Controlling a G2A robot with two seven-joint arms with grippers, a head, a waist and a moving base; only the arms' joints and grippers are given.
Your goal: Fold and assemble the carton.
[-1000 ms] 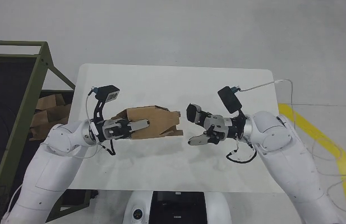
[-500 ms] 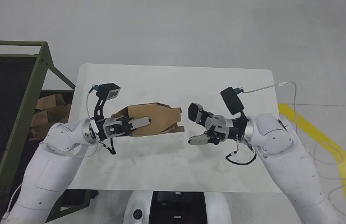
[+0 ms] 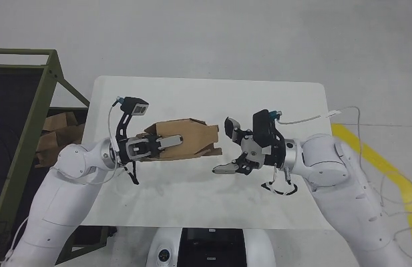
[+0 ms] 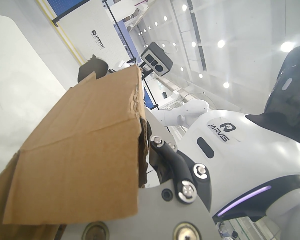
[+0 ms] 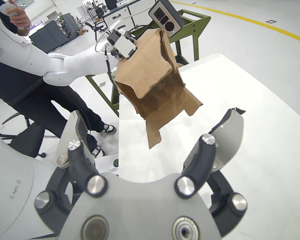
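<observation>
Found the carton held off the bench, over its middle, lying roughly level with the open end and loose flaps turned toward the right gripper. Noted the left gripper pinching the carton at its other end, one finger laid along the top panel. Recorded the right gripper spread wide, just beside the flaps, not touching.

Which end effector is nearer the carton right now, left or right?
Left. The left end effector is clamped on the carton, holding it above the table. The right end effector is open, facing the carton's flapped end with a gap between them.
</observation>
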